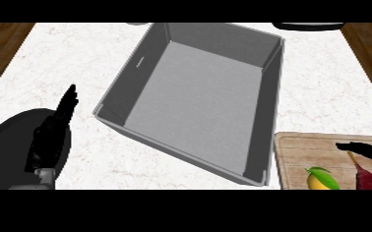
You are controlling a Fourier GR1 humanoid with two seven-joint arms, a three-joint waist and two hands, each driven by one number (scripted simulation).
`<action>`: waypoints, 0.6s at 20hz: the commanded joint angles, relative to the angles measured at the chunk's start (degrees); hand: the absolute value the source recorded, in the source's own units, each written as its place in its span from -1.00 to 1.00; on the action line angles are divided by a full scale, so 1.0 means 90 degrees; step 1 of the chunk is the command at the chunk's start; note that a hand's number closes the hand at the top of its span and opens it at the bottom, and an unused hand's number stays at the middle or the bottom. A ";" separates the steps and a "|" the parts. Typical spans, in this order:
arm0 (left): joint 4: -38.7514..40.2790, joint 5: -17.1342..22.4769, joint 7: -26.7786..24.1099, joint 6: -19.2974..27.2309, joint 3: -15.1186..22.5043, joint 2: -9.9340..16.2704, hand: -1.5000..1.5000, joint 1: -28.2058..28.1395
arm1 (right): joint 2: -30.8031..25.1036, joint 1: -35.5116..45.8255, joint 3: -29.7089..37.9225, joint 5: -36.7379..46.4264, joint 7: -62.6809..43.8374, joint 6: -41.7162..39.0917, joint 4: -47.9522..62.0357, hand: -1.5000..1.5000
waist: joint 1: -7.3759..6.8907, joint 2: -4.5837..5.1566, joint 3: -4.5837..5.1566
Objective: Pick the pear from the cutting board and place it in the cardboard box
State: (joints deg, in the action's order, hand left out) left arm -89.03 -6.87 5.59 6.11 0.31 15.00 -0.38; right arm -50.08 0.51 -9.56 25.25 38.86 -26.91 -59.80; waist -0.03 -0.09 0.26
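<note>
The pear (pixel 320 179), dark red with a stem, lies on the wooden cutting board (pixel 305 147) at the lower right corner. A large grey open box (pixel 196 93) stands empty in the middle of the counter, its right wall close to the board's left edge. A small part of my right hand (pixel 357 148) shows at the right edge, over the board, just above the pear and close to its stem. My left hand (pixel 52 130) rests open at the lower left, fingers pointing up, holding nothing.
A yellow fruit with a green leaf lies on the board just left of the pear. A dark round shape (pixel 16 132) sits under my left hand. A black item (pixel 312 26) sits at the counter's far right edge. Wooden floor borders both sides.
</note>
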 commanded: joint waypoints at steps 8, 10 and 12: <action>-0.0498 -0.0156 0.0115 -0.0100 -0.0018 -0.0136 0.00 -0.0330 | 0.0637 -0.0123 0.0511 0.0161 0.0170 0.0900 -0.0226 1.00 | -0.0003 -0.0003 -0.0029; -0.0350 -0.0044 0.0161 -0.0224 -0.0267 0.0020 0.00 -0.0148 | 0.0619 -0.0046 0.0738 0.0180 0.0503 0.1106 0.0015 1.00 | 0.0002 0.0001 -0.0030; -0.0350 -0.0091 0.0232 -0.0306 -0.0265 -0.0002 0.00 -0.0086 | 0.0631 0.0194 0.0902 0.0284 0.0728 0.1055 0.0380 1.00 | -0.0010 0.0007 -0.0030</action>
State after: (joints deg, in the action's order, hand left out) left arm -90.20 -7.90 5.76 4.68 -0.94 14.19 -1.53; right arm -45.81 1.01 -3.69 26.86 43.09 -18.89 -58.67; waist -0.01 -0.12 0.20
